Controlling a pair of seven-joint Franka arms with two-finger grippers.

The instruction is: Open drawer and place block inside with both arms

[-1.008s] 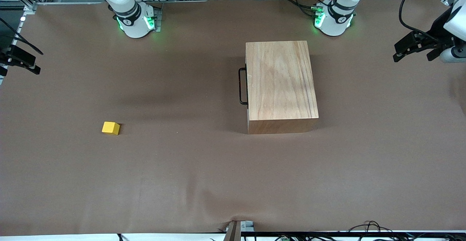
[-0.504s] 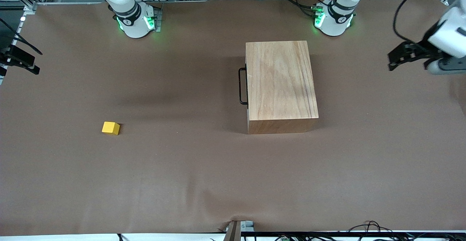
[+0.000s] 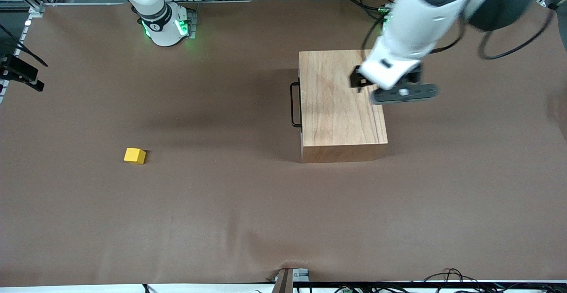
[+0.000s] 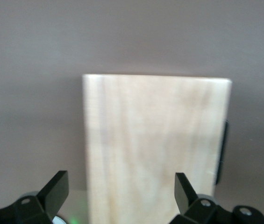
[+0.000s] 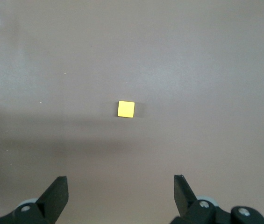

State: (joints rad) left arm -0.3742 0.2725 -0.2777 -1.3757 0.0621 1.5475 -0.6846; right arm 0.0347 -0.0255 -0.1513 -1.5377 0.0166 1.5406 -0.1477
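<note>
The wooden cabinet (image 3: 341,102) stands on the table toward the left arm's end. Its drawer is shut, and the black loop handle (image 3: 294,105) faces the right arm's end. The yellow block (image 3: 134,156) lies on the table toward the right arm's end, nearer the front camera than the cabinet. My left gripper (image 3: 358,81) hangs open and empty over the cabinet top (image 4: 155,140); the handle (image 4: 221,151) shows beside it. My right gripper (image 5: 120,177) is open and empty, high over the table, with the block (image 5: 126,109) below it.
The table (image 3: 248,213) is covered in brown paper. The right arm's green-lit base (image 3: 166,25) stands at the table's back edge. A small metal bracket (image 3: 285,279) sits at the table's edge nearest the front camera. Cables and clutter lie past the bases.
My left arm has swung in from the left arm's end of the table and now holds its gripper over the cabinet top. The block, the cabinet and the right arm have hardly moved.
</note>
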